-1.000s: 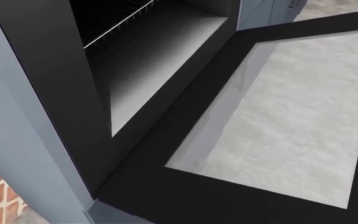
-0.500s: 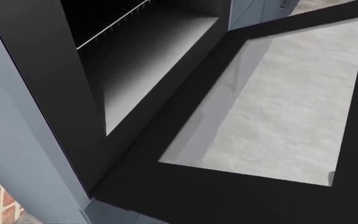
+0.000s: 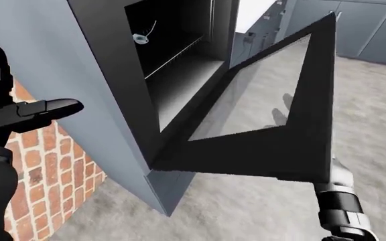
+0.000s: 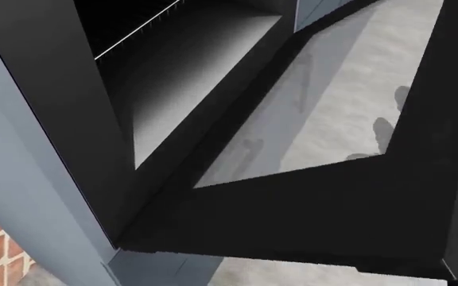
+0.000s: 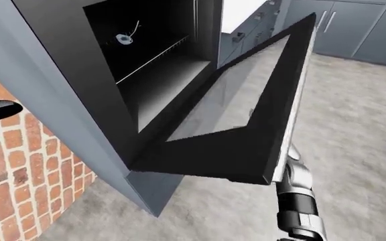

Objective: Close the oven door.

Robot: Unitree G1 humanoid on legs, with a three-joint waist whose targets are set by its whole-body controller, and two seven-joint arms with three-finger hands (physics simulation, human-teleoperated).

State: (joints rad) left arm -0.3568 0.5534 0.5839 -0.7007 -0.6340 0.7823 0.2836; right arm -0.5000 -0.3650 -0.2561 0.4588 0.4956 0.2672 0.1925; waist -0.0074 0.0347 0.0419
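The oven door [image 3: 266,125] hangs partly open, tilted up from the dark oven [image 3: 173,60]. The right robot hand [image 5: 290,165] is under the door's edge, and I cannot tell its fingers. The left robot hand [image 3: 19,113] is open beside the brick wall [image 3: 39,165].

Head view: steep downward, close on oven door [image 4: 308,220]. Eye views: wider, sharing door, oven cavity [image 3: 173,55].

A red brick wall [image 5: 25,165] with pale mortar fills the lower left of the right-eye view, beside a blue-grey cabinet panel [image 3: 79,100]. Grey speckled floor [image 5: 354,115] spreads across the right. More blue-grey cabinets [image 5: 360,25] with slim bar handles line the top right, under a white countertop [image 5: 243,10]
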